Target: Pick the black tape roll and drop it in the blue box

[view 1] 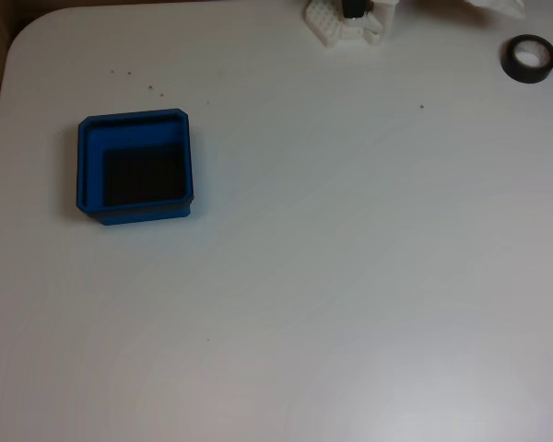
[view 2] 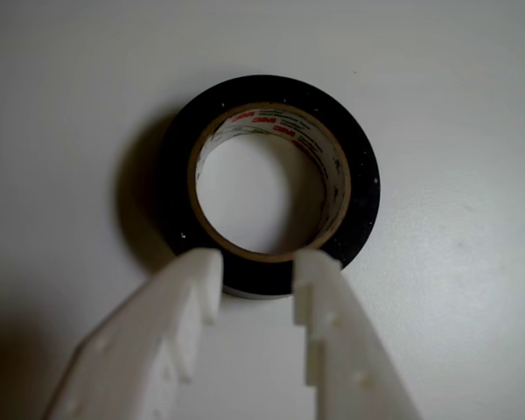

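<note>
While the white table [view 1: 350, 276] stretches out pale and nearly bare in the overhead view, the black tape roll [view 1: 528, 59] lies flat near its far right corner, whitish core facing up. Well apart from it, over on the left side of that same view, sits the blue box [view 1: 90, 166], a square shallow tray with clipped corners, thick bright-blue walls and a dark floor with nothing lying on it. A white piece of the arm's base [view 1: 347, 23] shows at the top edge of the overhead view, between the box and the roll but slightly nearer the roll. A few tiny dark specks [view 1: 153, 88] dot the tabletop above the box.

From the camera riding on the arm, the tape roll [view 2: 359, 184] is seen from directly above, lying flat on the table with red lettering running round the inside of its cardboard core. The gripper [view 2: 256, 284] hangs just at the near rim of the roll, its two white plastic fingers [view 2: 188, 302] spread apart with a clear gap between them. Their tips overlap the lower edge of the black ring in this view, one to each side of a short stretch of it, but nothing is clamped; whether they touch the tape I cannot tell. A soft shadow falls to the left of the roll.
</note>
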